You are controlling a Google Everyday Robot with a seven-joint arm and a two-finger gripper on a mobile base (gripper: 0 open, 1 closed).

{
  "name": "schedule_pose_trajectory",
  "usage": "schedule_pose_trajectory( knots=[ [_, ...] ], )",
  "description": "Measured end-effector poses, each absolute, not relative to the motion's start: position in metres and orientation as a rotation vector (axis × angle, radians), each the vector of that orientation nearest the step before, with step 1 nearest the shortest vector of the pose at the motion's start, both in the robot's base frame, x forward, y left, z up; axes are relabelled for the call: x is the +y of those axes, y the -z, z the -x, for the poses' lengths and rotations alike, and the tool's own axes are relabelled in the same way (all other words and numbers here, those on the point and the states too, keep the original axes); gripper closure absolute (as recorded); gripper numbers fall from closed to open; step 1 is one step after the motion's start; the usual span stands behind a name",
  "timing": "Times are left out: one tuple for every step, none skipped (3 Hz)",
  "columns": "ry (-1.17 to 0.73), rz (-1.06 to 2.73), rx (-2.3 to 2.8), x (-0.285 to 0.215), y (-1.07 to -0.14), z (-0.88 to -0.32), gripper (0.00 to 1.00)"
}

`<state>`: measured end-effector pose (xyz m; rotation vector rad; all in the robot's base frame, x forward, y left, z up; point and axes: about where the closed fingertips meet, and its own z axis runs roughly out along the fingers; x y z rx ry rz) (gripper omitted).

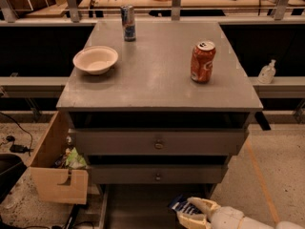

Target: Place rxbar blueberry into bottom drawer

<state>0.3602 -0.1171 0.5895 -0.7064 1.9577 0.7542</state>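
My gripper (193, 213) is at the bottom of the camera view, low in front of the grey cabinet, shut on the rxbar blueberry (182, 206), a dark navy wrapper with white lines that sticks out to the left of the fingers. It holds the bar just over the right part of the open bottom drawer (138, 204), a wide shallow grey metal tray pulled out below the two knobbed drawers (158, 142). The arm (238, 218) comes in from the lower right.
On the cabinet top stand a white bowl (95, 59), an orange can (202, 61) and a tall slim can (127, 23) at the back. A cardboard box (58, 175) with rubbish sits left of the cabinet. A sanitiser bottle (267, 72) stands on the right ledge.
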Motion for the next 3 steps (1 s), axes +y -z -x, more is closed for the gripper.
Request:
schedule_pose_trajectory(
  knots=[
    [-0.746, 0.813, 2.0, -0.094, -0.503, -0.363, 1.0],
    [-0.732, 0.903, 2.036, -0.074, -0.42, -0.371, 1.0],
    [-0.745, 0.959, 2.037, -0.054, -0.376, -0.397, 1.0]
  ],
)
